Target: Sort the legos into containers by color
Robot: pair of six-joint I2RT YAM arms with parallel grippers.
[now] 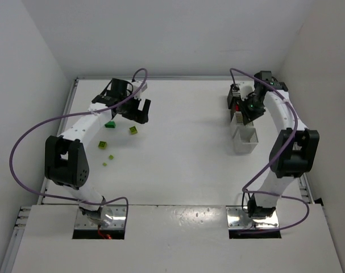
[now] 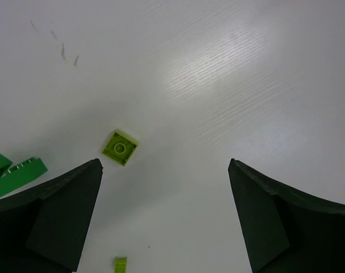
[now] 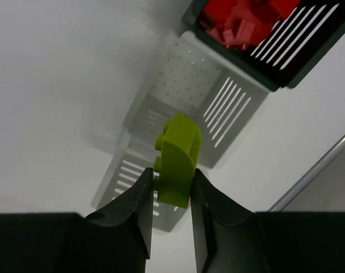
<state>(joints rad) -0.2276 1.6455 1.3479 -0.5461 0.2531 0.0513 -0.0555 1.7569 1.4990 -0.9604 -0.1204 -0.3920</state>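
My right gripper (image 3: 171,187) is shut on a lime-yellow curved brick (image 3: 177,159) and holds it above a white slatted bin (image 3: 189,91). A second white bin (image 3: 127,176) lies just below it in the view. A black bin (image 3: 274,62) beside them holds red bricks (image 3: 240,20). In the top view this gripper (image 1: 247,111) hangs over the bin row (image 1: 244,139) at the right. My left gripper (image 2: 165,165) is open and empty above the table, close to a lime square brick (image 2: 120,148). It shows at the back left in the top view (image 1: 137,111).
Two dark green bricks (image 2: 21,173) lie left of the left gripper and a small lime brick (image 2: 120,264) below it. The top view shows a green brick (image 1: 109,124) and lime bricks (image 1: 133,130) (image 1: 103,144) scattered at the left. A metal rail (image 3: 314,170) runs beside the bins.
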